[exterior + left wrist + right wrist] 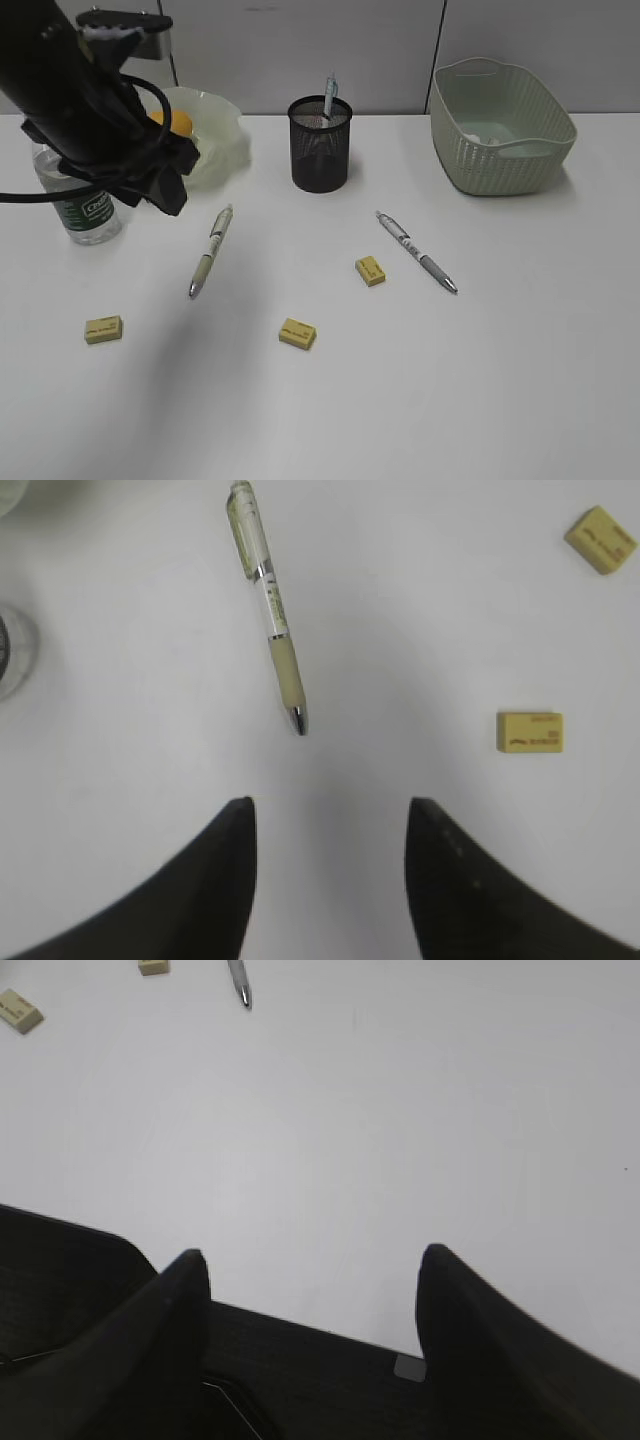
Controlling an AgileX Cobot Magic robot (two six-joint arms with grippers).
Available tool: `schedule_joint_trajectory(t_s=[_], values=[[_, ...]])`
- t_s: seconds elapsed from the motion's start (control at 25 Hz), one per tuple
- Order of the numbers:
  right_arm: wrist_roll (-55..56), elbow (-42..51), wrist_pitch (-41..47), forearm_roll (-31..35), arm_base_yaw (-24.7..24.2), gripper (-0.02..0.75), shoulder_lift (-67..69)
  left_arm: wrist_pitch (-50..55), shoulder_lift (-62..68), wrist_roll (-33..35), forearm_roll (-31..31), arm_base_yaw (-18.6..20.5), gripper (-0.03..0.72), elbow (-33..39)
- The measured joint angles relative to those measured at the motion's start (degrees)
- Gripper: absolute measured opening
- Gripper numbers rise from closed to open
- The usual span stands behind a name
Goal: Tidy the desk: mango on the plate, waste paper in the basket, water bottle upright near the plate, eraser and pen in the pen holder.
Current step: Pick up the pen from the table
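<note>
- White tabletop [480, 400] ran back to a grey panelled wall, and the left claw [330, 815] hung spread and empty above it, nothing between its black fingers [225, 880].
- Just ahead of that claw lay the cream-grip pen [268, 605], long axis running away from the claw and tilted a little left, metal tip pointing back toward the gap between the fingers, not touching them.
- Ahead and to the claw's right sat two yellow erasers, the nearer eraser [530, 731] lying flat, the farther eraser [601, 539] at the frame's corner.
- From the exterior view, the left arm [90, 110] covered part of the water bottle [85, 205], which stood upright beside the plate [222, 135]; the mango [178, 122] showed only as an orange patch on the plate.
- Pen holder [320, 145] stood beyond the pen with one pen already upright inside; a grey-grip pen [417, 251] lay aslant to the right, a third eraser [104, 329] to the left.
- Basket [505, 125] stood far right; something pale lay inside, too indistinct to name.
- Right claw [312, 1270] was spread and empty over bare tabletop, its base cut off by the frame.
</note>
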Motion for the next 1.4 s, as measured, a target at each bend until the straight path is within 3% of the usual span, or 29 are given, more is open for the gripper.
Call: schedule_joint_trajectory(t_s=[0.76, 1.4], values=[[0.0, 0.0, 0.0, 0.0, 0.0, 0.512, 0.0, -4.7, 22.7, -2.6, 2.0, 0.1, 0.372, -11.0], [0.0, 0.0, 0.0, 0.0, 0.0, 0.512, 0.0, -8.8, 28.6, -3.2, 2.3, 2.1, 0.372, -11.7]])
